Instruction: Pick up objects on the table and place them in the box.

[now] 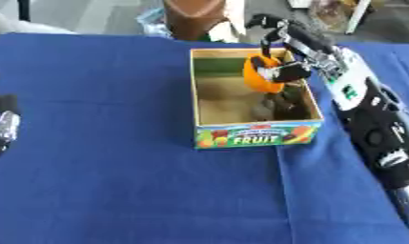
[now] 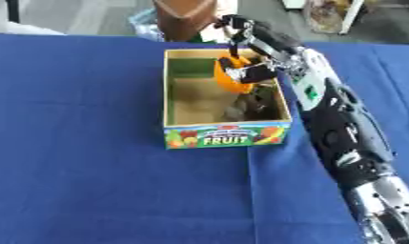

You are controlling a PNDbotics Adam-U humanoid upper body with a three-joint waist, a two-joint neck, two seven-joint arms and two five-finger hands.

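The right robot hand [image 1: 282, 57] curls its fingers around an orange object [image 1: 261, 75], holding it above the open box [image 1: 253, 136] on the blue desk [image 1: 116, 181]. The left robot hand [image 1: 2, 125] sits far left of the box, its finger state unclear.

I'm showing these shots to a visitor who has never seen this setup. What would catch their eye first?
Most striking is the orange fruit held by the right hand, fingers curled round it, above the back part of the open cardboard box marked FRUIT. The box stands mid-table on a blue tablecloth; something dark lies inside it, near its right wall. The left hand shows only at the left edge.
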